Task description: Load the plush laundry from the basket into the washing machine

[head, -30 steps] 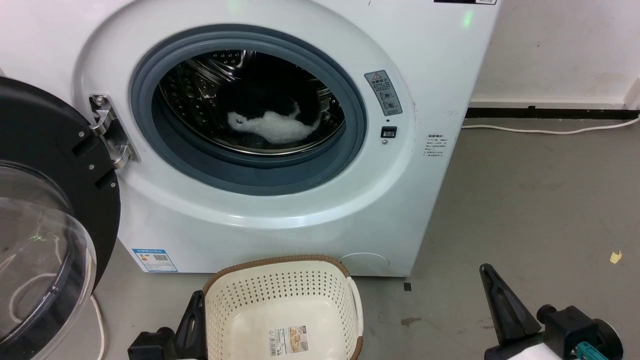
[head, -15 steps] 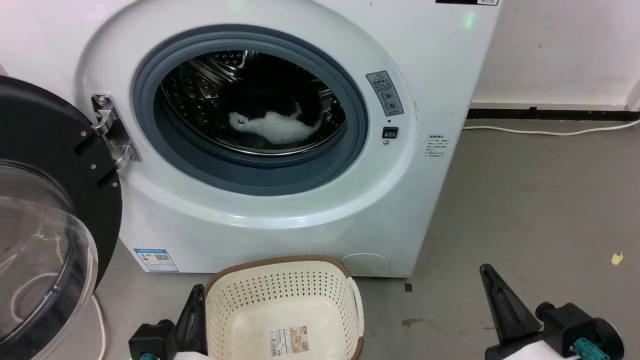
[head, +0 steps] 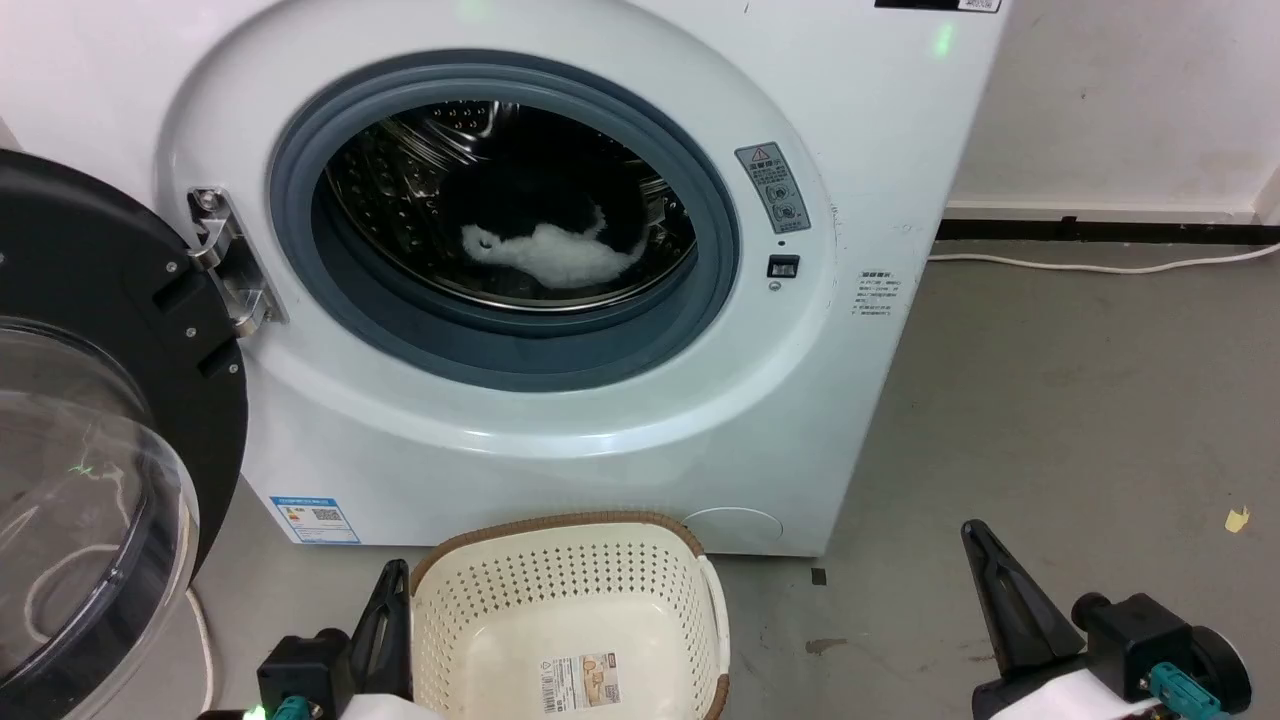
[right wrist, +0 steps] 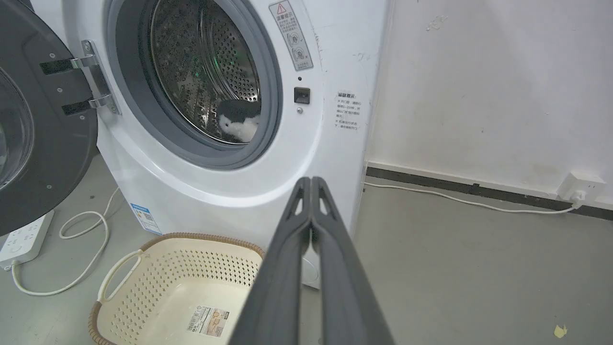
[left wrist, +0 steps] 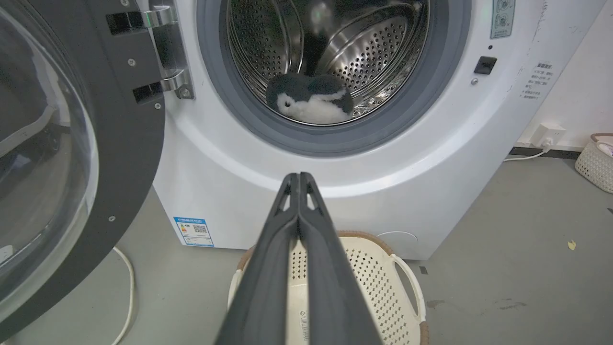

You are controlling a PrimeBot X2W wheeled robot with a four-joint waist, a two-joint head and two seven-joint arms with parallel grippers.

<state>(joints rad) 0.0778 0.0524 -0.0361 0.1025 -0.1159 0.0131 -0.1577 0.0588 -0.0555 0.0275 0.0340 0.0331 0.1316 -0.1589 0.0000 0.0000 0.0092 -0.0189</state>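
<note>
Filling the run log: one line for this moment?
plush: in washer | basket: empty | door: open | left claw: shut | right claw: shut

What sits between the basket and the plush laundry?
Head view: the washing machine's white front and grey door seal lie between the basket and the plush laundry in the drum.

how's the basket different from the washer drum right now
The basket is cream plastic with a brown rim; the drum is shiny steel. The basket stands on the floor and opens upward; the drum opens toward the front. The basket holds no laundry; the drum holds the plush laundry. Both have perforated walls.
</note>
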